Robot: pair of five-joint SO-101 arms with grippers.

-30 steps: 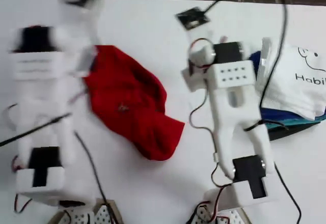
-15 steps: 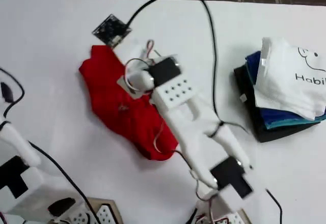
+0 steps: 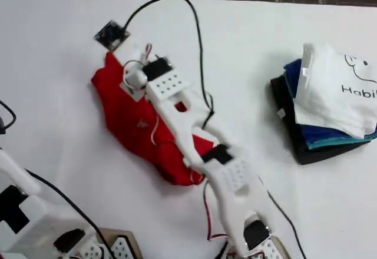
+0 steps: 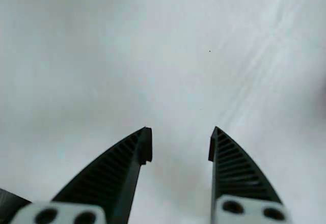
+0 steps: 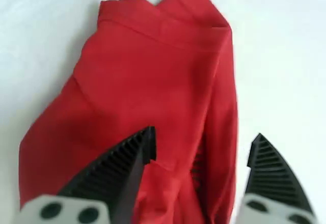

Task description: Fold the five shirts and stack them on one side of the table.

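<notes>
Right gripper hangs wide open over the red shirt, seen from my remote desk on its own wrist camera. One finger crosses the cloth and the other sits at the shirt's edge beside bare table. I cannot tell whether either finger touches the fabric.

From the high camera, the red shirt lies unfolded and crumpled, at about 9 o'clock from the table's middle. Its length runs from 11 o'clock down toward 5 o'clock. My right arm rises from its base at the 6 o'clock edge and stretches toward 10 o'clock. It lies across the shirt, with its far end over the shirt's 11 o'clock corner. A black cable loops from the 12 o'clock edge down to that arm.

The stack of folded shirts rests at the 3 o'clock side of the table, well apart from the red one. White is on top, with blue, teal and black beneath.

My left arm sits in the 7 o'clock corner. Its wrist camera shows the left gripper partly open, a moderate gap between its fingers, holding nothing, above plain white tabletop.
</notes>
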